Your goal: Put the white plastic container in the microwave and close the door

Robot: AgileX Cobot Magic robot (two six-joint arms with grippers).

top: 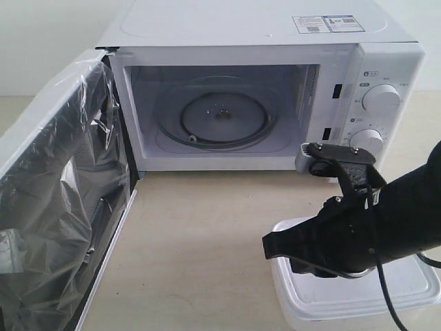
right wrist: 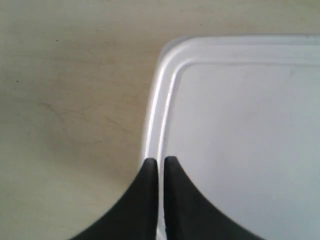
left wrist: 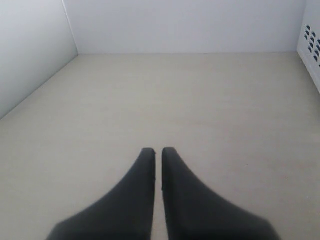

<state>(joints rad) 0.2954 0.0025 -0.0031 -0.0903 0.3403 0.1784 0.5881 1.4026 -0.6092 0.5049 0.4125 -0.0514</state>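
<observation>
The white plastic container (top: 358, 293) sits lidded on the table at the front right, in front of the microwave (top: 262, 41). The door (top: 62, 207) stands swung wide open on the left, its inner face covered in loose clear film. Inside the cavity lies the glass turntable (top: 224, 117). My right gripper (top: 269, 245) hovers over the container's near-left edge, shut with nothing between the fingers. In the right wrist view its tips (right wrist: 160, 160) sit right above the lid's rim (right wrist: 155, 105). My left gripper (left wrist: 157, 150) is shut over bare table and is out of the exterior view.
Two round knobs (top: 381, 98) (top: 366, 141) are on the microwave's right panel. A vented white side of the microwave (left wrist: 312, 50) shows at the edge of the left wrist view, with white walls (left wrist: 30, 55) behind. Beige tabletop (top: 200, 234) lies between the door and the container.
</observation>
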